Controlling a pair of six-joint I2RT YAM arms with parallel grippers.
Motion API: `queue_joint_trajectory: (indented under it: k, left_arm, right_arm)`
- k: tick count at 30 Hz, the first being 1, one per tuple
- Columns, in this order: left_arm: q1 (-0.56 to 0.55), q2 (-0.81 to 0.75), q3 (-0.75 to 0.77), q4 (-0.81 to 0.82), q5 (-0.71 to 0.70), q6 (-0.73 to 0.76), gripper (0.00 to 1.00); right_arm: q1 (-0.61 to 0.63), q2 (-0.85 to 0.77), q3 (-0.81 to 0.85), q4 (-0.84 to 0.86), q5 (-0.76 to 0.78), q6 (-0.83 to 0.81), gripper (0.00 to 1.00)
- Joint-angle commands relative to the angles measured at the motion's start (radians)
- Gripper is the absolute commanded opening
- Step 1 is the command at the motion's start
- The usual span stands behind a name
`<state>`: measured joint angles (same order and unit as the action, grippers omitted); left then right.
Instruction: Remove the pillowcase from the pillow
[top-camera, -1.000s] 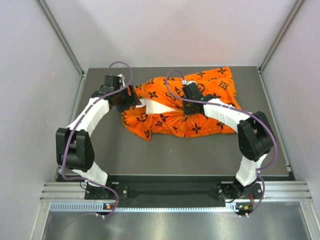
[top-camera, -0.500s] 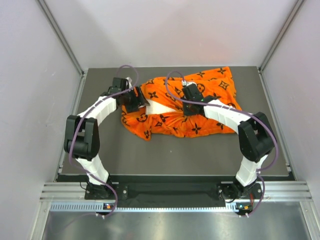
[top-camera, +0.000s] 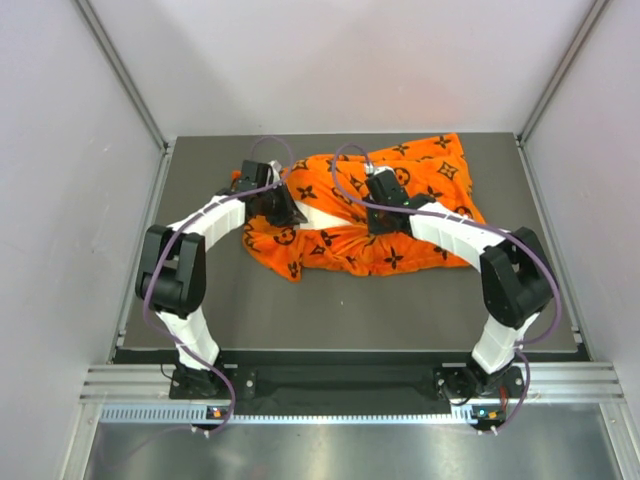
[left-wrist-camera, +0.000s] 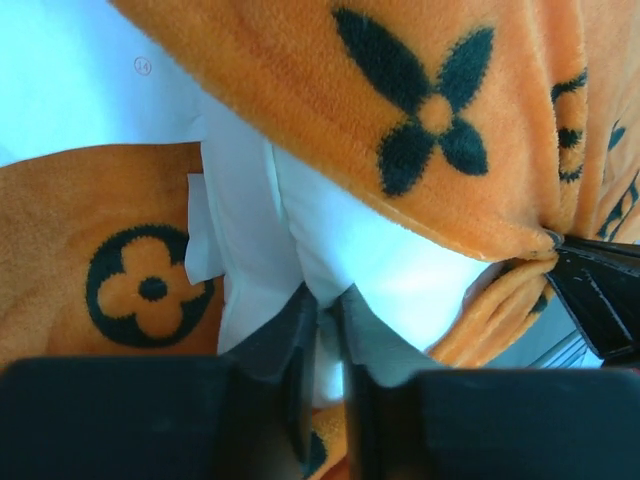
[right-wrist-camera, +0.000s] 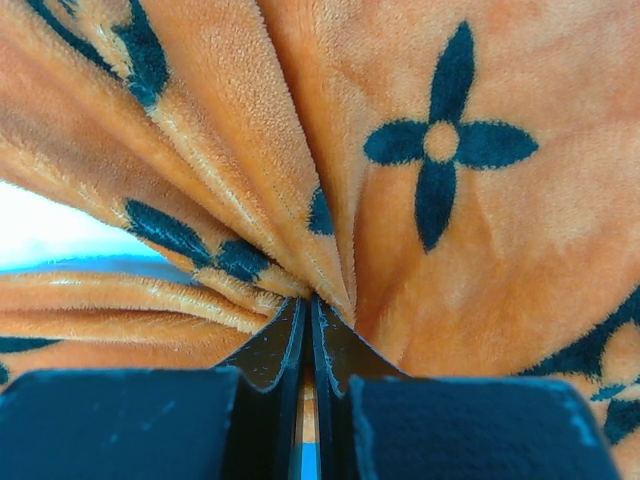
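Left wrist: left gripper (left-wrist-camera: 325, 300) pinches, seemingly, pillow (left-wrist-camera: 385, 262); right gripper (right-wrist-camera: 308, 308) clamps pillowcase (right-wrist-camera: 460, 250).

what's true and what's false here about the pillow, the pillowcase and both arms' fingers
1. The right fingers are shut on a bunched fold of the pillowcase. True.
2. The pillow is fully out of the pillowcase. False: only a white patch shows at the opening.
3. The left fingers pinch the white pillow. True.
4. The pillowcase lies by the arm bases. False: it lies on the far half of the table.
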<state>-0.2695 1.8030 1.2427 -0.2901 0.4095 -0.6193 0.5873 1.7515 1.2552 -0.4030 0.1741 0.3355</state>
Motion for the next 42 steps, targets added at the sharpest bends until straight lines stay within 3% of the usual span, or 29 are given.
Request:
queue_joint_trajectory:
  k: [1,2,5,15,18,34,38,41,42]
  left_arm:
    - [-0.011,0.013,-0.008,0.066,0.064,-0.017,0.15]
    - [-0.011,0.018,-0.006,0.074,0.069,-0.023,0.00]
    - [-0.011,0.022,0.007,0.091,0.094,-0.048,0.00]
    - [-0.017,0.041,0.161,0.108,0.149,-0.112,0.00]
    - [-0.019,0.035,0.169,0.111,0.155,-0.119,0.00]
    - [-0.019,0.013,0.178,0.112,0.184,-0.134,0.00]
    - [-0.019,0.009,0.178,0.121,0.184,-0.149,0.00]
    - [-0.019,0.004,0.175,0.138,0.189,-0.171,0.00]
    - [-0.019,0.004,0.175,0.141,0.190,-0.175,0.00]
  right_arm:
    - [0.014,-0.050,-0.042,-0.134,0.021,-0.018,0.00]
    - [0.016,-0.056,-0.043,-0.134,0.019,-0.016,0.00]
    - [0.023,-0.089,-0.040,-0.134,0.018,-0.016,0.03]
    - [0.108,-0.216,0.064,-0.086,-0.050,-0.082,0.69]
    - [0.150,-0.210,0.105,-0.053,-0.084,-0.105,0.77]
    - [0.312,0.017,0.279,0.044,-0.258,-0.144,0.78]
    - [0.315,0.046,0.274,0.041,-0.252,-0.158,0.76]
    - [0.315,0.072,0.266,0.030,-0.223,-0.162,0.71]
    - [0.315,0.078,0.266,0.024,-0.213,-0.164,0.65]
